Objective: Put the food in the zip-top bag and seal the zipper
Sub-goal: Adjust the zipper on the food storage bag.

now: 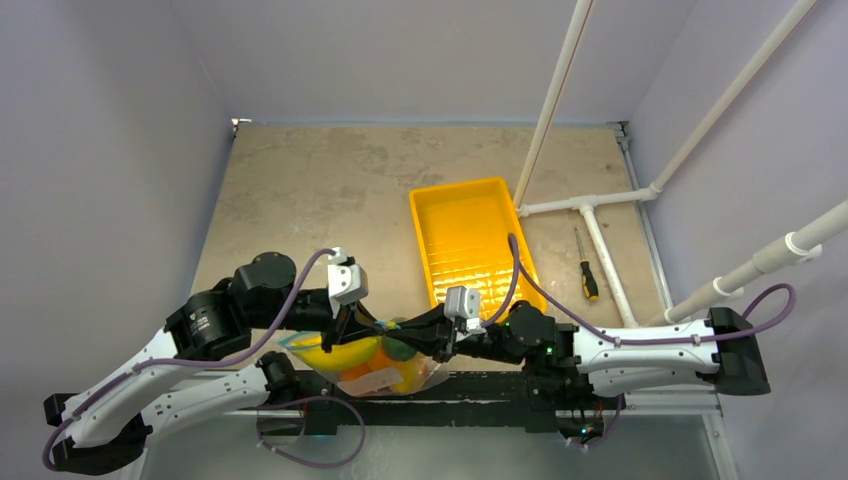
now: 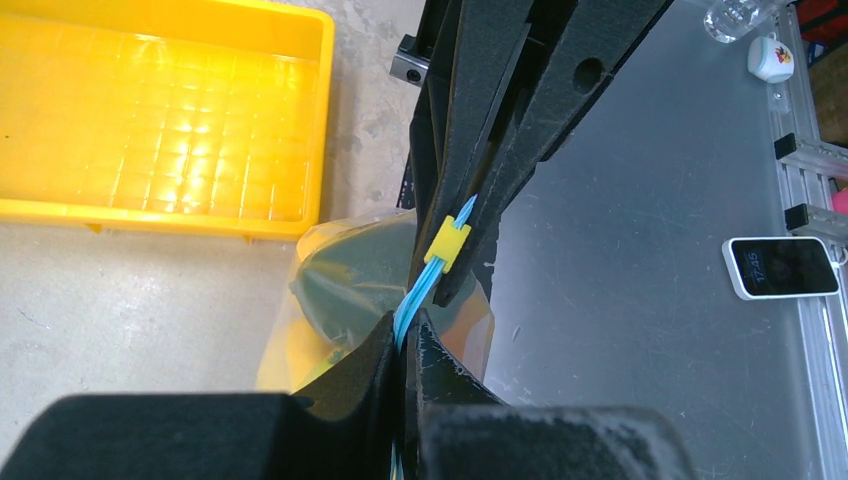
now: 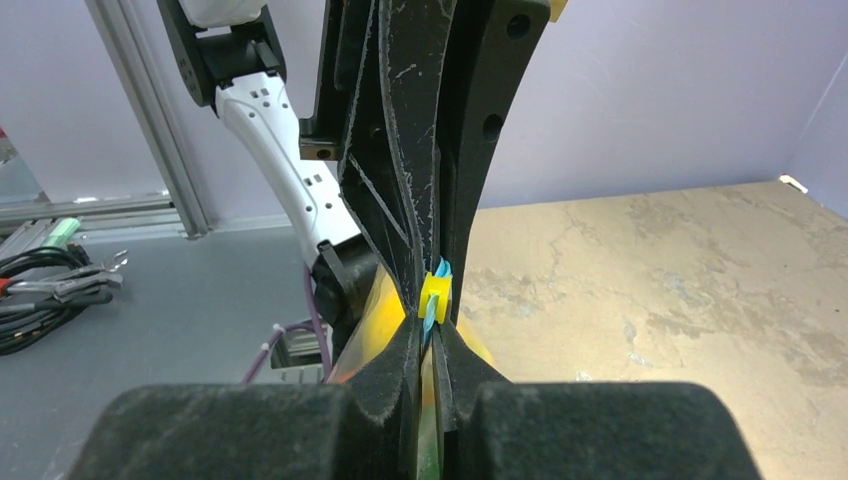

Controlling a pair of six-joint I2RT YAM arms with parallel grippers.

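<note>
The clear zip-top bag [image 1: 372, 366] hangs at the table's near edge between both arms, with the food inside it: yellow [image 1: 335, 356], orange [image 1: 376, 376] and green [image 1: 399, 348] toy fruits. My left gripper [image 2: 405, 338] is shut on the teal-blue zipper [image 2: 418, 292], which runs up from its fingertips to a yellow slider [image 2: 447, 245]. My right gripper [image 3: 432, 338] is pinched on the same zipper [image 3: 431, 315] just below the slider [image 3: 435, 290]. The two grippers face each other along the strip, their fingertips close together. In the top view the left gripper [image 1: 338, 338] and right gripper [image 1: 441, 350] flank the bag's mouth.
A yellow tray [image 1: 470, 230] lies beyond the bag and shows at the upper left of the left wrist view [image 2: 150, 110]. A screwdriver [image 1: 586, 268] and white pipes [image 1: 600, 250] lie to the right. A phone [image 2: 780, 267] rests on the grey surface below the table edge.
</note>
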